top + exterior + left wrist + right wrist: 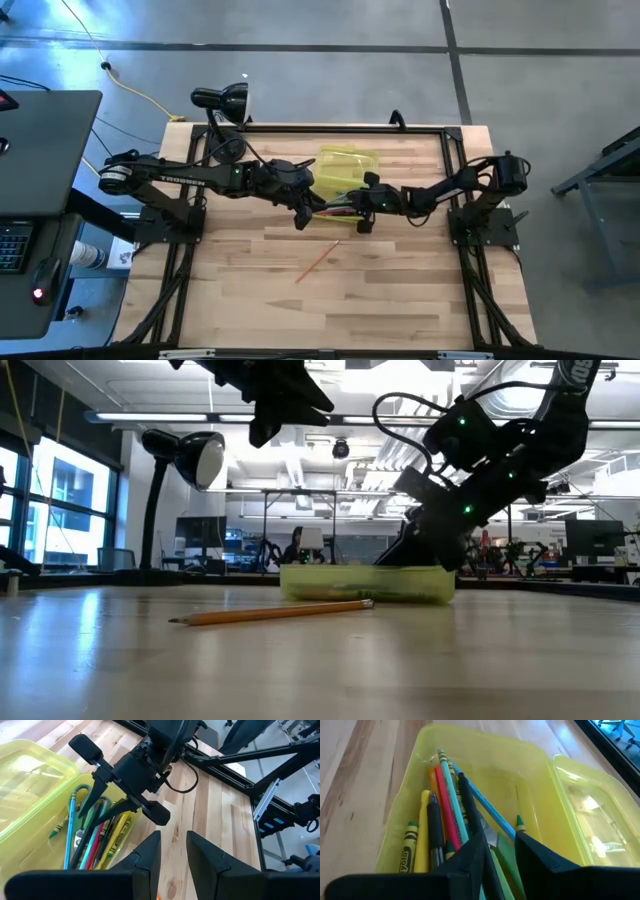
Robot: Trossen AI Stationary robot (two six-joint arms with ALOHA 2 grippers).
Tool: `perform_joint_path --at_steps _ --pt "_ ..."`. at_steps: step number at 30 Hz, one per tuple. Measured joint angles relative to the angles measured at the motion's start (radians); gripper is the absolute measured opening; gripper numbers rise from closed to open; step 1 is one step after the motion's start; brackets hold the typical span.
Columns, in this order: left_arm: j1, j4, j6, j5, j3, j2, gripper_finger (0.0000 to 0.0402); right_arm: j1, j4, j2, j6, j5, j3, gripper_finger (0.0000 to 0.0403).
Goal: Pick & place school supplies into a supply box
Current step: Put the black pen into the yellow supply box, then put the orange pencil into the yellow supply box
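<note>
Pencil on table; right gripper (fingers parted) over supply box.

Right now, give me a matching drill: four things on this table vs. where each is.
Things:
1. orange pencil
2. supply box
3. desk lamp
4. right gripper

Places:
A. at the table's far left corner
B. alone on bare wood nearer the front
C. over the open box, jaws apart
D. mid-table toward the back, lid open, crayons and pens inside

Pairs: 1-B, 2-D, 3-A, 4-C
</note>
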Motion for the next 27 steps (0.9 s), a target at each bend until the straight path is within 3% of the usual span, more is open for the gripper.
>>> perform_joint_path --at_steps 6,15,21,27 --pt "0.000 0.000 0.000 0.000 0.000 0.000 0.0122 0.045 0.089 0.000 -0.013 -0.080 0.000 0.0107" --pt "0.000 -0.003 0.001 0.000 0.000 0.000 0.0122 0.180 0.281 -0.002 -0.008 -0.343 0.002 0.0093" --pt "0.001 -0.003 0.003 -0.031 0.000 0.000 0.0122 0.255 0.286 0.019 0.038 -0.314 0.002 0.0090" --pt "0.001 -0.003 0.004 -0.051 0.000 0.000 0.0122 0.326 0.281 0.171 0.043 -0.311 0.098 0.0091"
